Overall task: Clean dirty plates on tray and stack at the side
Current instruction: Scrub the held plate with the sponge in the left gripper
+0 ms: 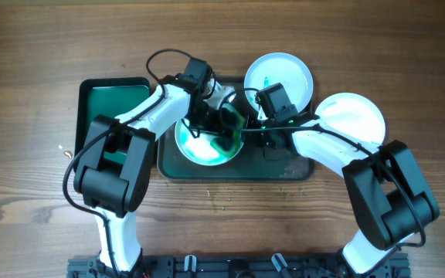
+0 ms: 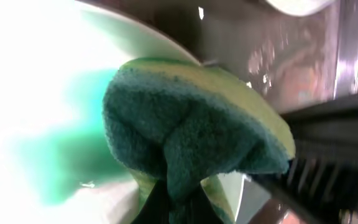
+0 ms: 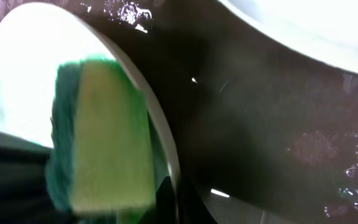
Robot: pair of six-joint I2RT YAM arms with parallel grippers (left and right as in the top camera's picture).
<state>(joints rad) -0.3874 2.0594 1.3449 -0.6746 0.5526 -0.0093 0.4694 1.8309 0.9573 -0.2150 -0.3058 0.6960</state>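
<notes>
A brown wood-grain table (image 1: pixel 29 46) fills the overhead view edge to edge, with small specks scattered on it just below the tray. The tray (image 1: pixel 284 166) lies mid-frame, its long axis running left to right; the wrist views show its dark floor wet and beaded. A narrow green tray (image 1: pixel 91 104) stands just beside its left end, long axis top to bottom.

The smeared plate (image 1: pixel 195 150) sits flat in the tray's left half, teal across its middle. A second plate (image 1: pixel 288 68) lies over the tray's upper-right corner, partly past the rim, and a third plate (image 1: pixel 354 116) rests on the table right of the tray.

The left gripper (image 1: pixel 226 116) is closed on a sponge (image 2: pixel 191 124) — dark scourer face up, yellow side against the smeared plate, near its right edge. The right gripper (image 3: pixel 176 202) reaches in from the right; its dark fingers straddle that plate's rim, pinched onto it.
</notes>
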